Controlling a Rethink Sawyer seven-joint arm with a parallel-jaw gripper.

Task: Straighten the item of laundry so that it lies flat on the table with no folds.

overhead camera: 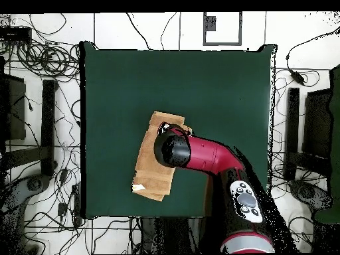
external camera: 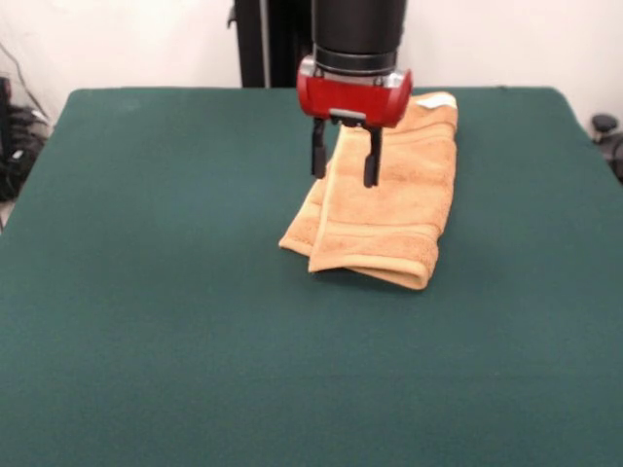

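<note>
Orange-tan towel (external camera: 389, 195) folded double into a long strip on the green table (external camera: 146, 292), toward the table's robot-side edge, white tag at its corner nearest the pedestal, rounded fold along one long side, gripper (external camera: 345, 163) spread empty over the towel

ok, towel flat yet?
No. In the front view the towel lies folded over itself on the table, with a doubled edge nearest the camera.

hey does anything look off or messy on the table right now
Yes. The towel is folded over itself in a narrow strip lying askew on the green table, with layers showing at its near end. The open gripper hangs over it, holding nothing.
</note>
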